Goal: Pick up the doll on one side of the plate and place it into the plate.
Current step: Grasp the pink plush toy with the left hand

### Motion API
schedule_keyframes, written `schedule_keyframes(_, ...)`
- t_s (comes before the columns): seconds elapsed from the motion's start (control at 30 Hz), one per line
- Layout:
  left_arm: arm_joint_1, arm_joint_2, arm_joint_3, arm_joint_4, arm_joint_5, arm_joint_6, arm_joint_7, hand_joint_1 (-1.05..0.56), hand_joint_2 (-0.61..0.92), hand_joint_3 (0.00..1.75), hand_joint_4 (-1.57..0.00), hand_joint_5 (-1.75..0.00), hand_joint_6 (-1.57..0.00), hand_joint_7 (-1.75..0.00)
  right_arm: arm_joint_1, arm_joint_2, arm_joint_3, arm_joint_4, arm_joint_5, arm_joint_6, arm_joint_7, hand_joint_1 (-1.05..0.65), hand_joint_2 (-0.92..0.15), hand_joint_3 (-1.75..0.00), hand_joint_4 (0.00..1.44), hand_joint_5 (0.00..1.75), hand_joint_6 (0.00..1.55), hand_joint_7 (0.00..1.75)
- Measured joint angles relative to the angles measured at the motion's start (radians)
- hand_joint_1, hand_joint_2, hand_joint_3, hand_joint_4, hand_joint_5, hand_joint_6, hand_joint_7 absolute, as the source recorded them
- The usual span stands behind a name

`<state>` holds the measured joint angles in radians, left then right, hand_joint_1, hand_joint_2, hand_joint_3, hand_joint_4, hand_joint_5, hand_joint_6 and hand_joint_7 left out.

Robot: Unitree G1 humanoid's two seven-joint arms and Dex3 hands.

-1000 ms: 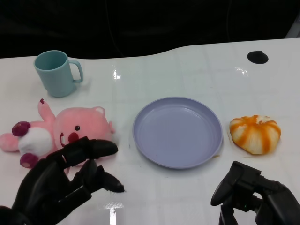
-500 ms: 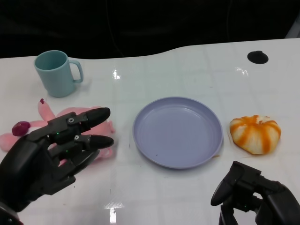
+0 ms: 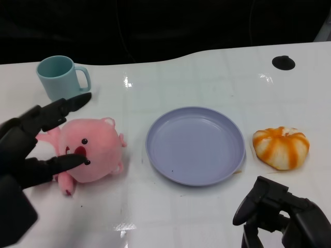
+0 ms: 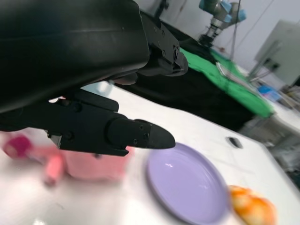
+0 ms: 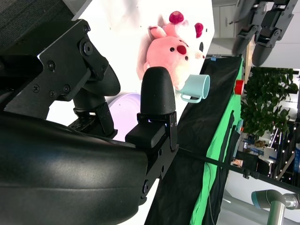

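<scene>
Now our left hand (image 3: 23,155) sits over the left part of the tabletop (image 3: 207,77) with its fingers (image 3: 64,108) spread wide above the pink doll (image 3: 90,150). One finger reaches over the doll's far side and another reaches over its face. No finger touches the doll, and nothing is gripped. The doll lies on the tabletop just left of the purple plate (image 3: 195,145), apart from the plate's rim, its face turned up. The plate sits near the middle of the tabletop and has nothing in it.

Our right hand (image 3: 282,217) hovers at the near right edge, its fingers curled in with nothing between them. An orange and white striped soft toy (image 3: 282,147) lies just right of the plate. A light teal mug (image 3: 59,77) stands toward the far left corner, behind the doll.
</scene>
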<state>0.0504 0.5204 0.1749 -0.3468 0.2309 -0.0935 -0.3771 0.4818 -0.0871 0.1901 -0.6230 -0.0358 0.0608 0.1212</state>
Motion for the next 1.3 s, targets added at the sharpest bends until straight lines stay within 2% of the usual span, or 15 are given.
schedule_keyframes(0.27,-0.011,0.103,-0.049,-0.003,0.343,0.023,0.036,-0.71,0.9,0.02,0.0,-0.21,-0.17,-0.01,0.001,0.0,0.0,-0.001,0.0,0.0,0.0,0.08,-0.43,-1.36,0.71,1.75,0.61,1.54)
schedule_keyframes(0.57,-0.142,0.14,-0.156,0.157,0.475,0.055,0.033,-0.74,0.9,0.01,-0.02,-0.23,-0.16,0.0,0.001,0.0,-0.001,-0.004,0.001,0.006,-0.001,0.09,-0.42,-1.36,0.72,1.75,0.62,1.54)
schedule_keyframes(0.8,-0.255,0.148,-0.27,0.319,0.548,0.098,-0.002,-0.75,0.91,0.0,-0.04,-0.21,-0.17,-0.01,0.002,0.0,-0.001,-0.013,0.002,0.012,-0.002,0.09,-0.41,-1.37,0.72,1.75,0.62,1.54)
schedule_keyframes(1.03,-0.38,0.149,-0.393,0.53,0.58,0.083,-0.014,-0.79,0.92,0.03,-0.02,-0.17,-0.15,0.0,0.005,0.0,-0.001,-0.022,0.002,0.013,-0.001,0.1,-0.42,-1.37,0.72,1.75,0.62,1.54)
schedule_keyframes(1.3,-0.51,0.092,-0.503,0.793,0.583,0.076,0.004,-0.75,0.92,0.03,-0.04,-0.14,-0.14,0.0,0.008,-0.001,0.0,-0.024,0.002,0.018,-0.001,0.09,-0.42,-1.37,0.72,1.75,0.62,1.54)
